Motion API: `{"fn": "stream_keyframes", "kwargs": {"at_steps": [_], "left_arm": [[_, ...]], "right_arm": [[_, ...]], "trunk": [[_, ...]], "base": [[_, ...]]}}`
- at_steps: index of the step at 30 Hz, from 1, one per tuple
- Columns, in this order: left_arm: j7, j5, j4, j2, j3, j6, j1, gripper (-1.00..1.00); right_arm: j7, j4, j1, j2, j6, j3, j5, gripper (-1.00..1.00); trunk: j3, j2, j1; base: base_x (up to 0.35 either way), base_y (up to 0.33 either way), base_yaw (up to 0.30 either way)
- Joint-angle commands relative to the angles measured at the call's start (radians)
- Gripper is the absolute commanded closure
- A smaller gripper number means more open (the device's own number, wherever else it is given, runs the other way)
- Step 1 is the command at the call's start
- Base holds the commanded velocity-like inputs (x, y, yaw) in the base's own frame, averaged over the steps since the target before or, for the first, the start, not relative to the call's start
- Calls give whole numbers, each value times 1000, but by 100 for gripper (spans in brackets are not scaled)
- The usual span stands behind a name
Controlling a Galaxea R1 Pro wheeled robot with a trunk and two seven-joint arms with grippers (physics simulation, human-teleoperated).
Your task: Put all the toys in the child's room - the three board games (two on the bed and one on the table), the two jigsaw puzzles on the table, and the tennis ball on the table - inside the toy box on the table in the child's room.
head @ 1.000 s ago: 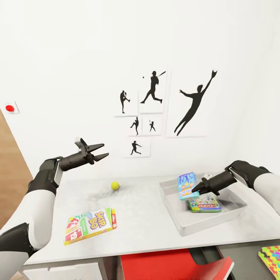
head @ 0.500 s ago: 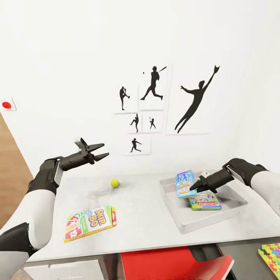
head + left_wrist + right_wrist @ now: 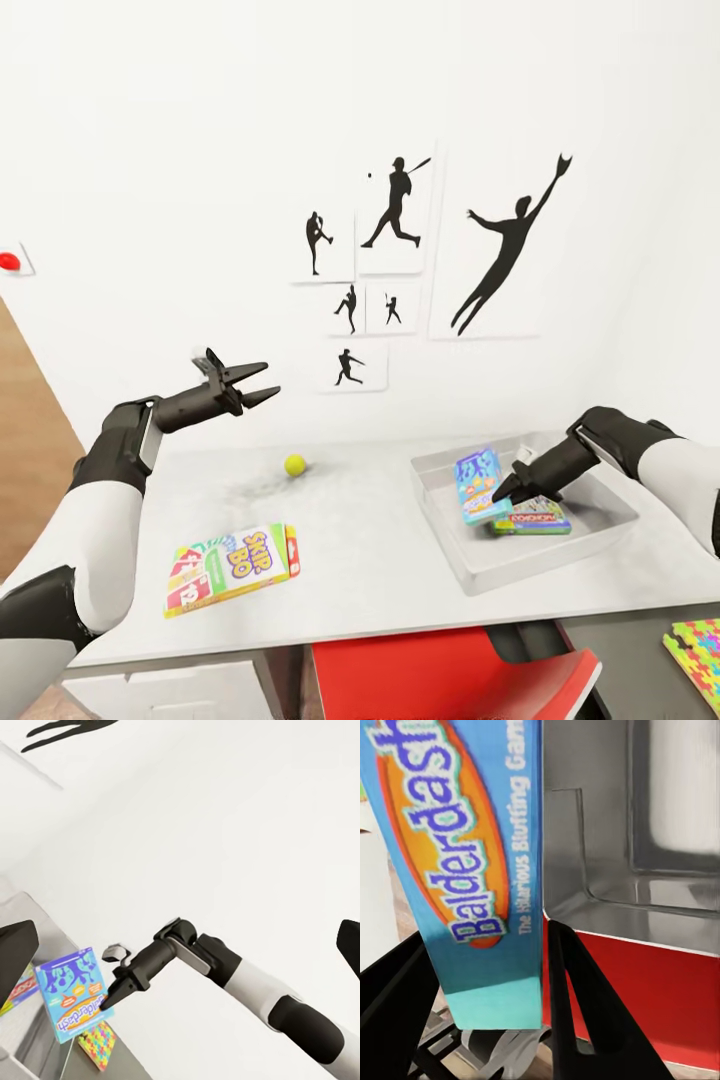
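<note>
Lower now: right gripper [image 3: 497, 498] is still in the air with the blue game [image 3: 477, 484], not yet in the toy box; it sat higher a second ago. Blue game is pinched between the fingers, tilted, in the air, clear of the green game already lying in the box. Judgement: still carrying, bring it over the box before release.

Left gripper [image 3: 252, 383] hangs spread wide and empty, high over the tabletop [image 3: 380, 560] near the wall.

Left to do: SKIP-BO [image 3: 232, 567] flat near the tabletop's front left edge, ball [image 3: 295, 464] loose near the back, puzzle [image 3: 703, 650] on the lower side unit at right; second puzzle not seen.

Room: bare tabletop between SKIP-BO and box. Ball may roll. Box walls low, sloping, easy entry from above.
</note>
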Motion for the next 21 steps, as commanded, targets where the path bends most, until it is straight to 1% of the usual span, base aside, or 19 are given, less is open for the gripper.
{"fn": "stream_keyframes", "kwargs": {"at_steps": [1, 8, 13, 21], "left_arm": [[-7, -8, 0, 0, 2, 10, -2, -100], [-7, -8, 0, 0, 2, 10, -9, -100], [-7, -8, 0, 0, 2, 10, -11, -100], [-7, -7, 0, 0, 3, 10, -40, -100]], "right_arm": [[8, -2, -2, 0, 5, 4, 3, 100], [37, -2, -3, 0, 5, 5, 17, 100], [42, -1, -4, 1, 5, 4, 19, 100], [43, 0, -18, 1, 5, 6, 19, 100]], "trunk": [[-4, -3, 1], [-16, -3, 1], [-24, -3, 1], [-37, -3, 1]], "base": [[0, 0, 0], [0, 0, 0], [0, 0, 0], [0, 0, 0]]}}
